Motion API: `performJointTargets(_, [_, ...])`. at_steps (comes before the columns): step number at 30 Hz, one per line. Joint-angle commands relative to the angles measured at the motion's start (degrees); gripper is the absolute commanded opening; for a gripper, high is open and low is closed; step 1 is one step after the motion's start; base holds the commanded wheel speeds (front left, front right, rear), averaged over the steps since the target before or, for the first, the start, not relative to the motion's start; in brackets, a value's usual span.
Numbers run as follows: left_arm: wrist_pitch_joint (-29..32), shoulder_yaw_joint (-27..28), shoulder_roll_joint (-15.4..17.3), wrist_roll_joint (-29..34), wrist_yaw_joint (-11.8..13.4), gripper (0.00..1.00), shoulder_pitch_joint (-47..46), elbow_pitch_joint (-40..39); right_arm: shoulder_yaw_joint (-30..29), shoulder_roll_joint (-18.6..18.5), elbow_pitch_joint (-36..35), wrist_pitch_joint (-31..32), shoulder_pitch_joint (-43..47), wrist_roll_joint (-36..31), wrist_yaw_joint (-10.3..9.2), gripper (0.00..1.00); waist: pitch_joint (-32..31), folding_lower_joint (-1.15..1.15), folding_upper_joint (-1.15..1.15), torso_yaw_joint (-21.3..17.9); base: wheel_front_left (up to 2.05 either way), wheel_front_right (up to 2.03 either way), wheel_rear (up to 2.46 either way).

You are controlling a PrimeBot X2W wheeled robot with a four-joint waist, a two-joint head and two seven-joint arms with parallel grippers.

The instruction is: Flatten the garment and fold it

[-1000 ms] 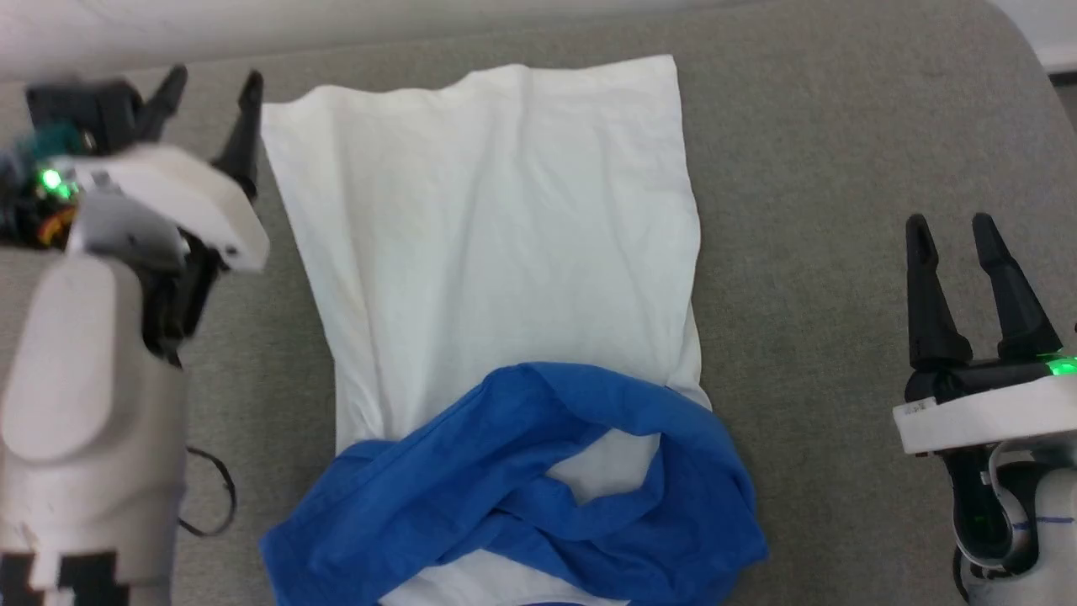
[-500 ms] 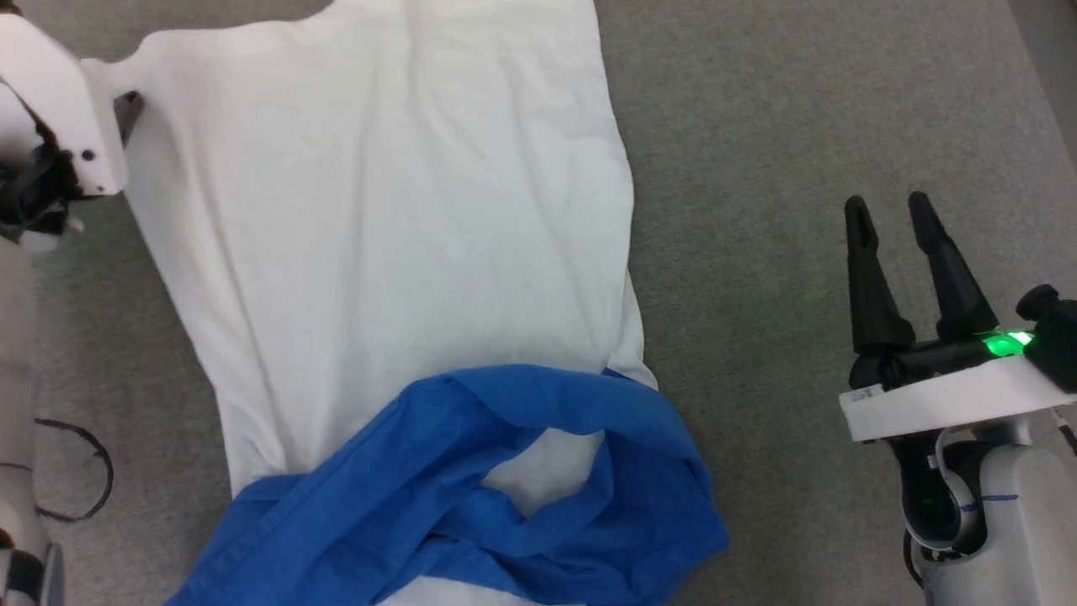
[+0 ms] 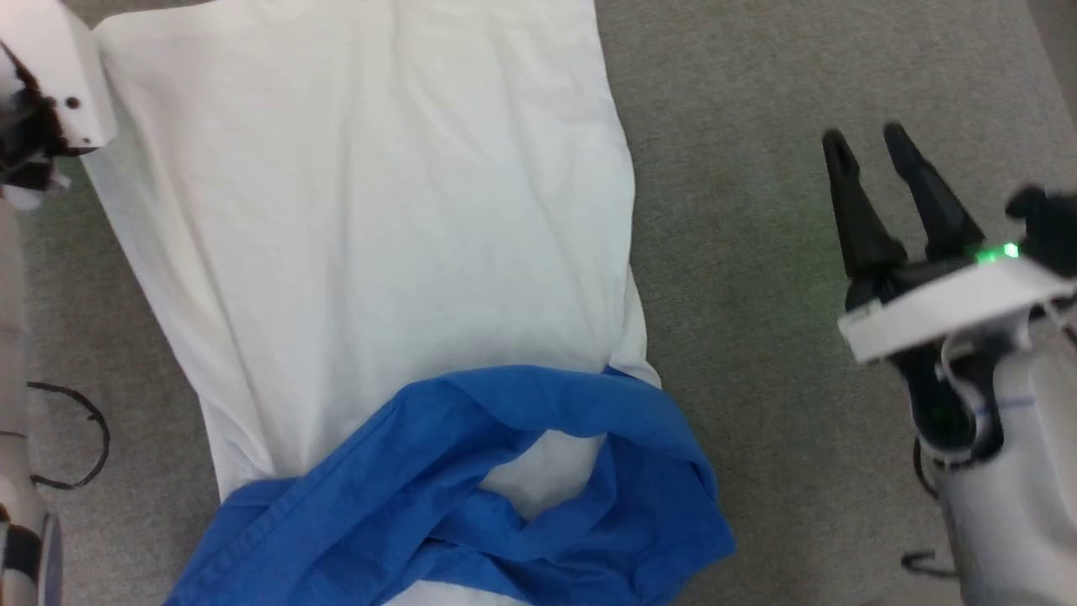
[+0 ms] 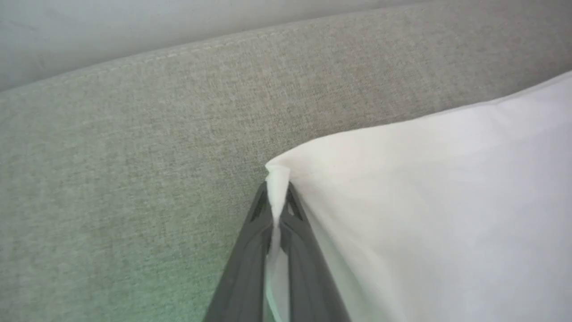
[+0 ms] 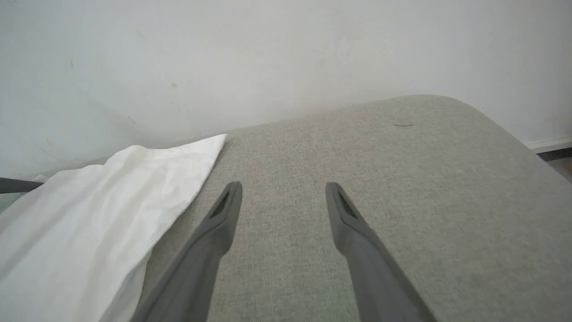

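Your left gripper (image 4: 277, 199) pinches a far corner of the garment (image 3: 362, 210). In the left wrist view its two fingers are pressed together on a twist of white cloth. The garment lies spread on the grey cushion (image 3: 757, 252), its white body reaching away from you. Its blue part (image 3: 471, 471) is bunched in folds at the near end, with a patch of white showing through the middle. Your right gripper (image 3: 867, 143) hangs over bare cushion to the right of the garment, apart from it, with fingers spread and nothing between them. In the right wrist view the other far corner of the white cloth lies flat near the pale wall (image 5: 268, 44). A dark cable (image 3: 76, 438) loops at the head view's left edge.
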Motion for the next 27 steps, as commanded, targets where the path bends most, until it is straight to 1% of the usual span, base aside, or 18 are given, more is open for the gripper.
performJointTargets(1, [-0.21, -1.35, -1.35, 0.95, 0.63, 0.0, 4.8, 2.2, 1.04, -1.0, 1.72, 1.83, -3.91, 1.76, -0.03, 1.0, -0.63, 0.0, 0.0, 1.62, 0.0, 0.0, 0.0])
performJointTargets(5, [-5.33, -2.59, -2.94, 2.17, 1.05, 0.0, 2.64, 0.26, 4.73, -3.87, 9.86, 8.42, -14.32, 7.03, -0.03, 1.0, -0.87, 0.0, 0.0, 5.1, 0.0, 0.0, 0.0])
performJointTargets(7, [-7.97, -3.15, -4.36, 2.27, 0.95, 0.0, 1.29, -0.64, 6.37, -4.9, 14.76, 11.22, -19.56, 9.2, -0.03, 1.0, -0.64, 0.0, 0.0, 7.18, 0.0, 0.0, 0.0])
performJointTargets(12, [-13.86, -4.55, -8.23, 1.5, 0.07, 0.0, -1.66, -2.46, 9.73, -6.47, 27.0, 17.31, -31.27, 12.62, -0.03, 1.0, 0.98, 0.0, 0.0, 12.1, 0.0, 0.0, 0.0])
performJointTargets(15, [-16.43, -5.66, -9.79, 1.27, -0.45, 0.0, -3.15, -3.2, 11.68, -6.92, 33.22, 20.3, -37.22, 13.86, -0.03, 1.0, 2.33, 0.0, 0.0, 14.39, 0.0, 0.0, 0.0])
performJointTargets(20, [-19.3, -7.43, -12.13, 0.48, -1.08, 0.0, -5.38, -4.68, 14.55, -7.62, 41.79, 24.27, -44.99, 14.7, -0.03, 1.0, 4.82, 0.0, 0.0, 17.46, 0.0, 0.0, 0.0])
performJointTargets(22, [-20.18, -8.24, -12.5, 0.32, -1.27, 0.0, -5.77, -5.15, 15.57, -7.61, 44.92, 25.92, -47.31, 14.88, -0.03, 1.0, 5.43, 0.0, 0.0, 18.11, 0.0, 0.0, 0.0])
performJointTargets(25, [-21.28, -9.26, -12.9, -0.22, -1.48, 0.0, -6.01, -5.58, 17.98, -7.86, 49.13, 30.37, -49.71, 14.62, -0.03, 1.0, 5.97, 0.0, 0.0, 18.88, 0.0, 0.0, 0.0])
performJointTargets(27, [-21.82, -9.79, -13.05, -0.74, -1.58, 0.0, -5.96, -5.65, 19.59, -7.92, 52.19, 34.98, -50.47, 14.64, -0.03, 1.0, 6.04, 0.0, 0.0, 19.17, 0.0, 0.0, 0.0])
